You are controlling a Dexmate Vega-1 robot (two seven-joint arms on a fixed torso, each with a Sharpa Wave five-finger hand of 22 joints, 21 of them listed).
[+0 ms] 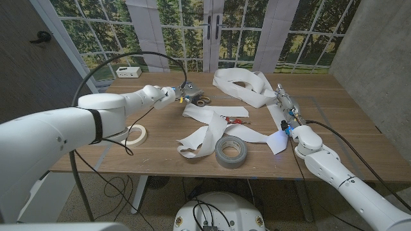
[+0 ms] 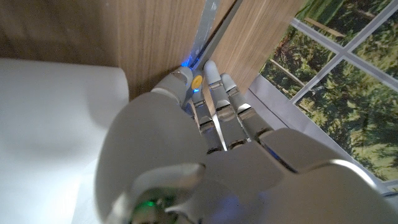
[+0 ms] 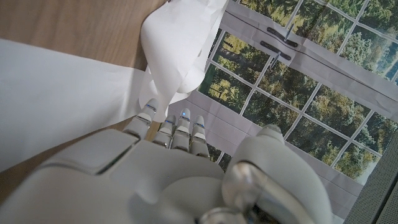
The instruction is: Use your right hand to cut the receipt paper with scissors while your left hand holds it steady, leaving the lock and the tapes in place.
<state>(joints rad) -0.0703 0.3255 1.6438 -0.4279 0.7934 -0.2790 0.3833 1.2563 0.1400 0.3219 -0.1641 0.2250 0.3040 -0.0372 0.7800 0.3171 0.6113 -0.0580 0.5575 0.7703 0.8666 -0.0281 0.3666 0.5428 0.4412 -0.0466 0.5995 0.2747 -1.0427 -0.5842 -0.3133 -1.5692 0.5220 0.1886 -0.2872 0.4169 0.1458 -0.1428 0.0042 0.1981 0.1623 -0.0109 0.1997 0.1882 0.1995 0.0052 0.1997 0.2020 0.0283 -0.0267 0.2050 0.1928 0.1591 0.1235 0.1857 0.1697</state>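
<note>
The white receipt paper (image 1: pixel 207 119) winds in a long strip from the far middle of the table to its front, and shows in the left wrist view (image 2: pixel 43 124) and the right wrist view (image 3: pixel 56 99). Red-handled scissors (image 1: pixel 234 120) lie on the strip's middle, untouched. My left hand (image 1: pixel 174 95) hovers at the strip's far left end, fingers (image 2: pixel 214 93) partly closed and holding something, just beside the small dark lock (image 1: pixel 191 95). My right hand (image 1: pixel 289 114) lies at the table's right over a paper end (image 1: pixel 279 138), its fingers (image 3: pixel 180 127) stretched out and empty.
A grey duct tape roll (image 1: pixel 231 152) stands at the front middle, a white tape roll (image 1: pixel 135 133) at the front left, and small tape rolls (image 1: pixel 205 101) by the lock. A white box (image 1: pixel 128 72) sits at the far left corner.
</note>
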